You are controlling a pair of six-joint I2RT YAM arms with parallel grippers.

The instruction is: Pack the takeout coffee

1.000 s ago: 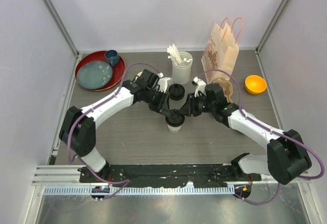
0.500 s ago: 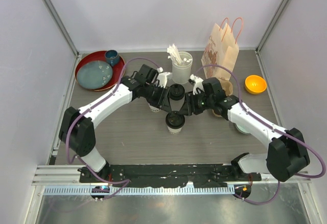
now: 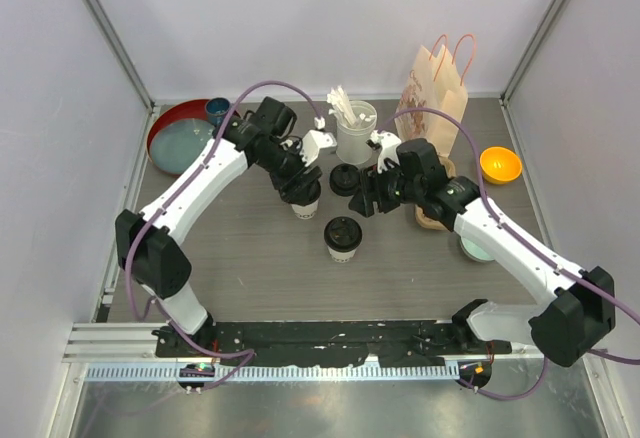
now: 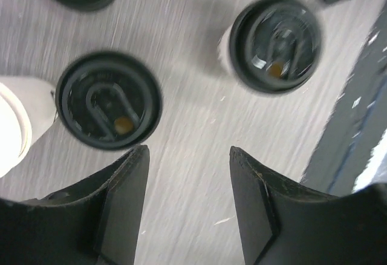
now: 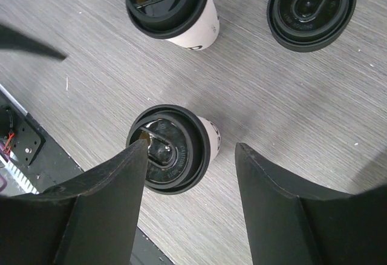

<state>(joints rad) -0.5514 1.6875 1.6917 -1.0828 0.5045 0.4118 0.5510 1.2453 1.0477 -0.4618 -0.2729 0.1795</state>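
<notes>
The left gripper [image 3: 300,184] is hanging at upper centre of the top view, partly covering the upper cup [image 3: 306,208]. Its jaws are standing wide open and are gripping nothing. In the left wrist view only bare table [image 4: 193,126] is showing in the gap. The upper cup, with its black lid on, is lying just past the left finger [image 4: 121,204], at centre left of that view. No contact is showing.

The right gripper [image 5: 190,150] is hanging just right of centre in the top view. Its jaws are also standing wide open and are holding nothing. In the right wrist view the lower cup [image 5: 172,150] is appearing between the fingertips, lid on, with the gripper above it. In the top view this cup is standing alone at centre, below and left of the right gripper.

A loose lid [image 3: 345,179] is lying flat on the table between the two grippers, above the lower cup.

A stick holder [image 3: 355,136] is standing above the loose lid. A paper bag [image 3: 432,93] is standing at upper right.
</notes>
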